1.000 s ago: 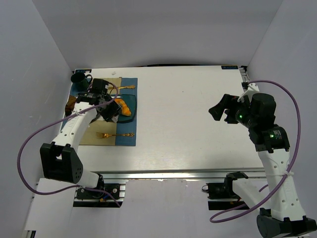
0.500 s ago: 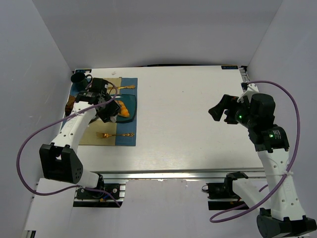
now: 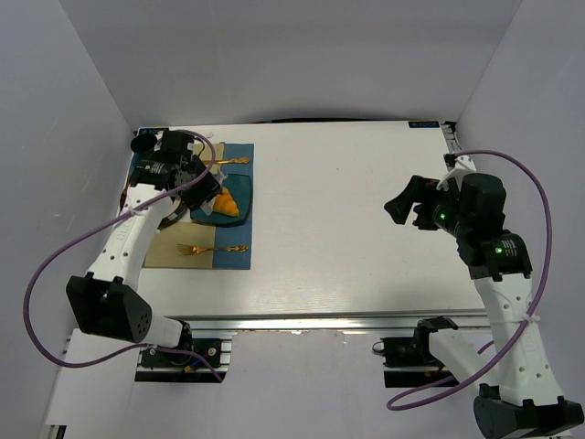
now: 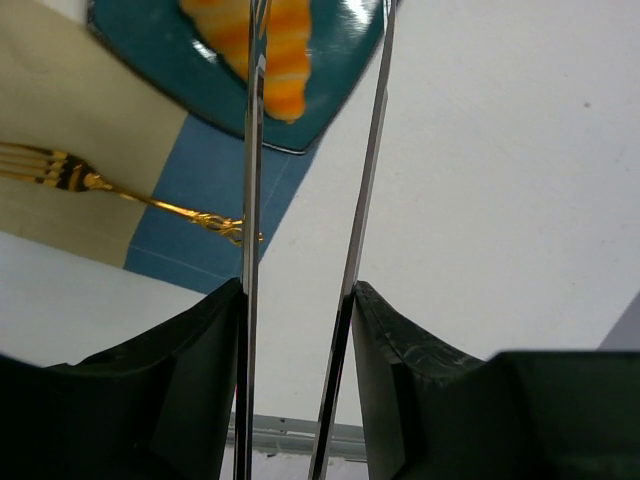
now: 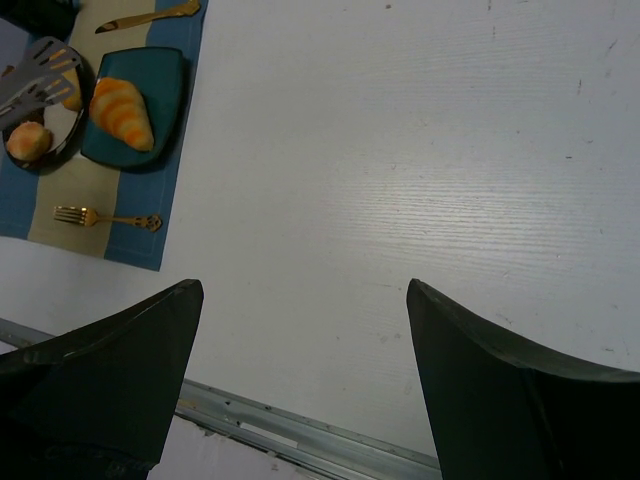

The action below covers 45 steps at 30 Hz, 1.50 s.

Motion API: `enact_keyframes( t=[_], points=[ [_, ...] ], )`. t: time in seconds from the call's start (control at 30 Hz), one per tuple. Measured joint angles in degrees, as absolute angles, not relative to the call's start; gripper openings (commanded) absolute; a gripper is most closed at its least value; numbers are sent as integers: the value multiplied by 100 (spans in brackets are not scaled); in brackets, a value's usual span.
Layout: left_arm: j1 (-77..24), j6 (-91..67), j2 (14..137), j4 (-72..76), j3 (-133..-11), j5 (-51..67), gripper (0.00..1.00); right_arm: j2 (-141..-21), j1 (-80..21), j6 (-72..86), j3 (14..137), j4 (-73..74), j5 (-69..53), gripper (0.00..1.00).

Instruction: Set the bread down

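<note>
Top external view showed the left claw [image 4: 318, 60] pulled back, slightly parted and empty; the golden-orange croissant-shaped bread [image 5: 122, 112] lay on the teal plate [image 5: 165, 72], apparently placed.

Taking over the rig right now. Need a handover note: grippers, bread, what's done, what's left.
Left gripper: open, empty, at the plate's left side.
Right gripper: open, empty, over bare table on the right.
Golden-orange ridged croissant roll: lying free on the teal square plate, which sits on the blue-and-beige placemat.
Done: bread looks placed.
Left: probably only pulling the left arm clear.
</note>
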State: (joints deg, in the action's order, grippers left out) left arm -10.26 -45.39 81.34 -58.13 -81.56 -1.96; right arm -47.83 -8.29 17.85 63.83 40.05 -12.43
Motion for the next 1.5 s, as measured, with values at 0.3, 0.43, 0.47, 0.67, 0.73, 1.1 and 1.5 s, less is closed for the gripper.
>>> enact_keyframes(
  t=[0.3,0.43,0.47,0.67,0.73,1.1,1.5],
  points=[
    [-2453,-4283,8090,-4807,-8136,-191,52,-4768,-829,1905,6407,4016,-781,89],
    [-3586,-4088,8315,-4482,-8075,-670,52,-4797,-832,1914,6552,4040,-613,89],
    [-3769,-4069,8320,-4364,-7959,-834,52,-4801,-832,1914,6591,4042,-591,89],
    [-4407,-3903,8305,-3938,-7148,-1955,53,-4807,-832,1907,6731,4086,-475,89],
    [-4644,-3806,8337,-3863,-6960,-2281,53,-4812,-834,1903,6794,4143,-451,89],
    [-5896,-3697,9271,-3304,-6394,-3395,52,-4810,-834,1887,6901,4340,-440,89],
    [-5839,-3970,9695,-2840,-5887,-3435,59,-4759,-834,1883,6845,4357,-445,89]
  ],
)
